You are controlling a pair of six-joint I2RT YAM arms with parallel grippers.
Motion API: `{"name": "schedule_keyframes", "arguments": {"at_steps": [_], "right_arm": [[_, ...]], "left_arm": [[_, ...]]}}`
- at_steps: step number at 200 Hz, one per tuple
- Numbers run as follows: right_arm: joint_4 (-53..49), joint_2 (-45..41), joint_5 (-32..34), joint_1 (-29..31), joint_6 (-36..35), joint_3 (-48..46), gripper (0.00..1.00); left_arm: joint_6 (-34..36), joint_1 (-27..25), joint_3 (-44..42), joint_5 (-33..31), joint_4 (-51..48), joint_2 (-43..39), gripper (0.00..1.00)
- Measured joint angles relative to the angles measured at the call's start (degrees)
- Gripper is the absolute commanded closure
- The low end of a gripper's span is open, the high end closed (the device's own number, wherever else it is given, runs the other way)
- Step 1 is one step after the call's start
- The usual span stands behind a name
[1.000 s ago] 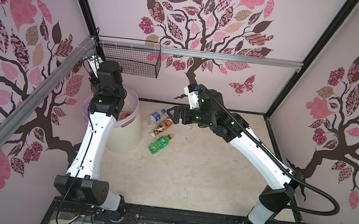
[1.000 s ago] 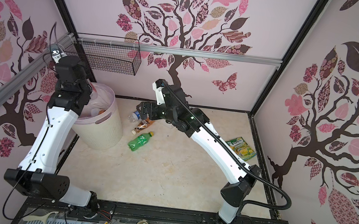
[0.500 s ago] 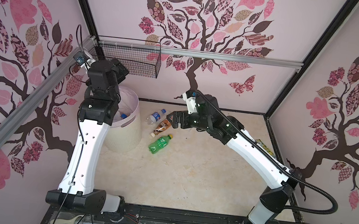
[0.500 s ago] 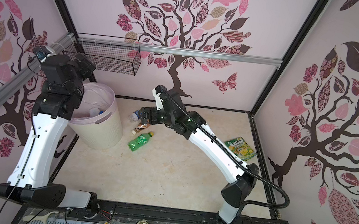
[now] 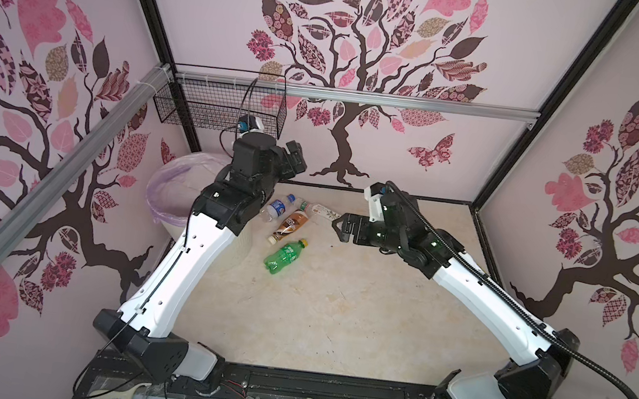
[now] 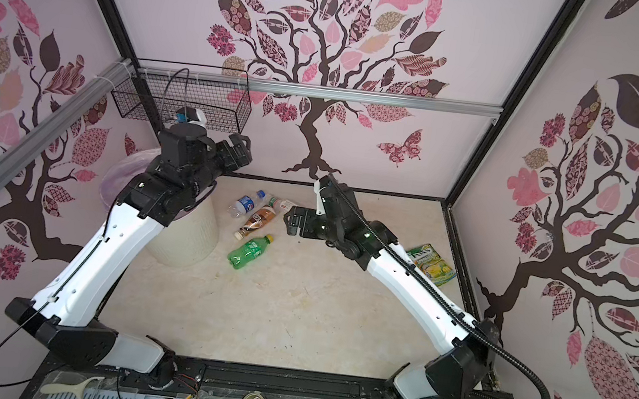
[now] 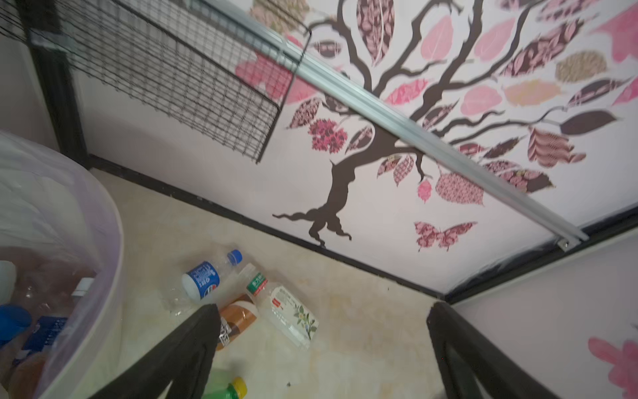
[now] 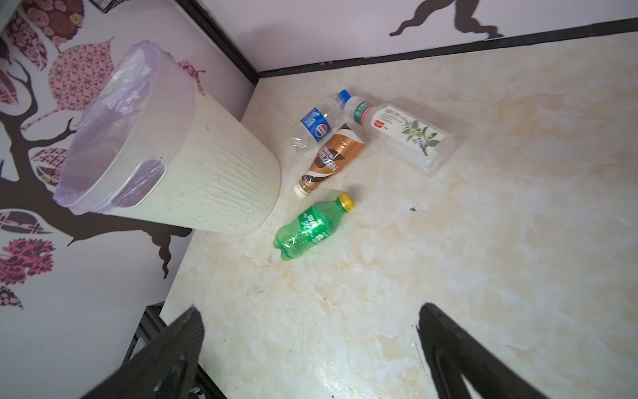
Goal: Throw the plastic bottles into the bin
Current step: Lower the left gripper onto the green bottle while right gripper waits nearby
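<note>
Cream-white ribbed plastic makes up the bin point(image 8: 214, 179), which stands upright in the far left corner of the pale marbled surface point(image 8: 448, 259). A translucent lilac bag point(image 8: 103, 114) lines it and folds over its rim. The left wrist view looks past that rim at bottles in the bin point(image 7: 41, 331) — blue caps and a blue label show through the bag, the rest is blurred.

Four more plastic bottles lie on their sides just beside the bin. A clear blue-labelled bottle point(image 8: 312, 126) and a white-labelled bottle point(image 8: 404, 134) with a green neck band lie farthest back, their caps together and their bodies splayed apart. A brown bottle point(image 8: 333, 159) lies in the angle between them, base toward their caps, its own cap toward the front. A green bottle point(image 8: 310, 224) with a yellow cap lies nearest the front, near the brown bottle's cap but apart from it.

The left claw point(image 5: 295, 159) hangs off the surface, beside the bin and below the end of the black wire basket point(image 5: 216, 107) in both top views. Its fingers point(image 7: 193, 345) are spread wide with nothing between them.

The right claw point(image 5: 341, 228) reaches in from the right and, in both top views, sits just beside the base of the white-labelled bottle; whether it touches cannot be told there. Its wrist view shows the fingers point(image 8: 459, 352) spread wide over bare surface — empty, with all four bottles ahead of them.

A green-yellow snack packet point(image 6: 431, 263) lies flat near the right wall, partly behind the right arm.
</note>
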Motion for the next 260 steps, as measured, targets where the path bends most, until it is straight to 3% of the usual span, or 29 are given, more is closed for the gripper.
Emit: {"name": "schedule_keyframes", "arguments": {"at_steps": [95,196,260], "right_arm": [[-2.99,-11.39,2.38,-0.72,2.97,-12.66,0.01],[-2.19,-9.73,-0.42,-0.72,2.86,-13.09,0.01],[-1.55,-4.76,-2.75,-0.72,1.22,-12.85,0.00]], "left_arm": [[6.34,-3.43,-8.61,8.33,-15.13,10.71,0.02],[15.23,-2.89,-11.10,7.72,-21.53,22.45,0.02],[18.95,2.03,-11.10,8.61,-21.64,28.17,0.02]]}}
